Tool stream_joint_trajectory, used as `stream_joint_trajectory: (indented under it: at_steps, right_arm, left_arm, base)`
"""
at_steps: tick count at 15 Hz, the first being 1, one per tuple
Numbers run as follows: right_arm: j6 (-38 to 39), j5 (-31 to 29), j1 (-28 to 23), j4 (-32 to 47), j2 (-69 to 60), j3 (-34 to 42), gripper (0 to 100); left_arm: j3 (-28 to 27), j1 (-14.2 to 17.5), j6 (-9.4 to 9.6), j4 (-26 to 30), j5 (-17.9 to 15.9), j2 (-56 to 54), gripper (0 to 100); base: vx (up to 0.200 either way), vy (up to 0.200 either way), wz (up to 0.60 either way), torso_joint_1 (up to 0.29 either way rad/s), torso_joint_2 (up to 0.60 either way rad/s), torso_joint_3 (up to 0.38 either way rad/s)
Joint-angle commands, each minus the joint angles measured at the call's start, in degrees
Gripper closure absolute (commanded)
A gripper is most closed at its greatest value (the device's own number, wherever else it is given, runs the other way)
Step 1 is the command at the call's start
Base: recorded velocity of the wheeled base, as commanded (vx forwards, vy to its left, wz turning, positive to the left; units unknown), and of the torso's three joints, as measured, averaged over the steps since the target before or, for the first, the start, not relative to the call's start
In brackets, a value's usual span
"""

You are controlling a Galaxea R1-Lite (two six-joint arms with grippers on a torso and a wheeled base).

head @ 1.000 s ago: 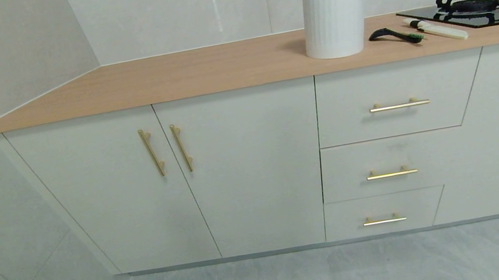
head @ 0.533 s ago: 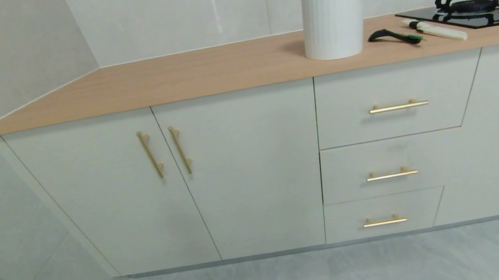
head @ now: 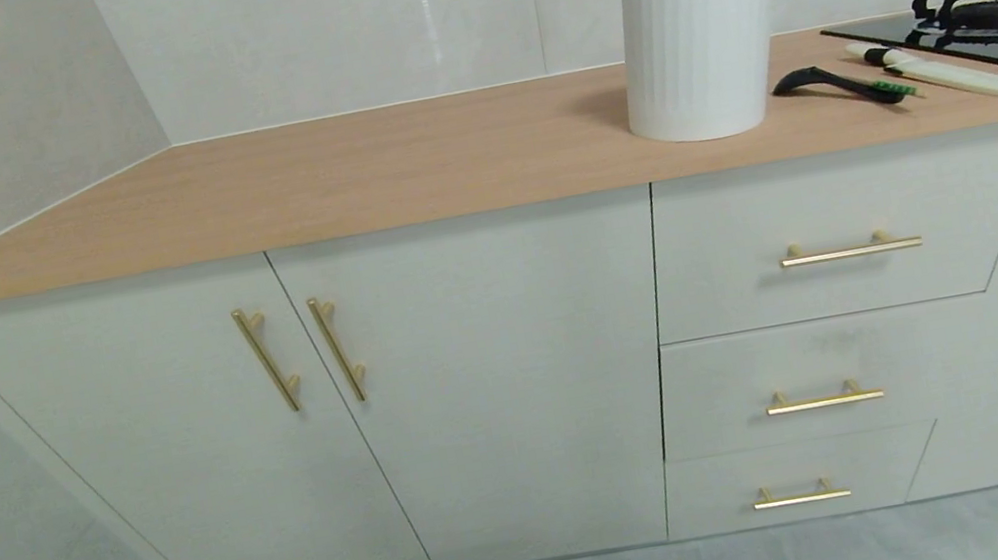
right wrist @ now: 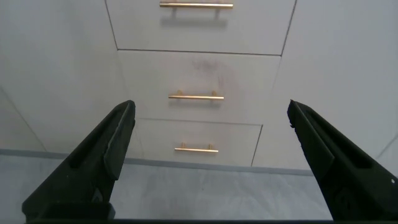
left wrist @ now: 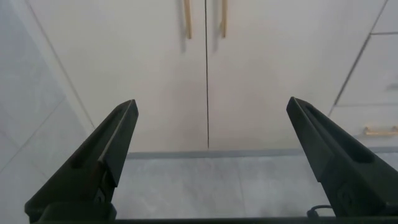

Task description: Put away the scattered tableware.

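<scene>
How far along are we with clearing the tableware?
Done: nothing visibly put away. In hand: nothing; the left gripper and right gripper are open and empty, facing the cabinet fronts. To do: the black-handled utensil and cream utensil lie on the countertop beside the white ribbed container; all three drawers are shut.

white ribbed canister (head: pixel 699 23), wood-grain countertop (head: pixel 290 183)

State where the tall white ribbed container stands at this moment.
In the head view, the white ribbed container stands upright on the wooden worktop, right of centre, above the drawer stack, with a black-handled brush lying just to its right.
</scene>
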Motion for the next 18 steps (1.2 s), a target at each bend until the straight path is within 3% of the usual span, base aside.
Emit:
stream_joint_trajectory:
  at_steps: [1,8,9,12,18]
  right_arm:
    - [-0.04,0.02,0.02,-0.02,0.07,0.0,0]
    - [0.32,-0.51,0.02,0.25,0.07,0.0,0]
    - [0.67,-0.07,0.11,0.25,0.69,-3.34,0]
    - [0.84,-0.07,1.16,0.95,18.53,-12.57,0]
    - [0.58,0.37,3.45,-0.19,68.19,-29.44,0]
  left_arm:
    - [0.01,0.01,-0.02,-0.04,0.1,0.09,0]
    - [-0.08,0.01,-0.46,-0.13,0.19,0.09,0]
    - [-0.08,0.01,-0.46,-0.13,0.19,0.09,0]
    - [-0.08,0.01,-0.46,-0.13,0.19,0.09,0]
    - [-0.08,0.01,-0.46,-0.13,0.19,0.09,0]
  base:
    - [0.0,0.0,0.0,0.0,0.0,0.0]
    - [0.0,0.0,0.0,0.0,0.0,0.0]
    - [0.0,0.0,0.0,0.0,0.0,0.0]
    - [0.0,0.0,0.0,0.0,0.0,0.0]
    - [0.0,0.0,0.0,0.0,0.0,0.0]
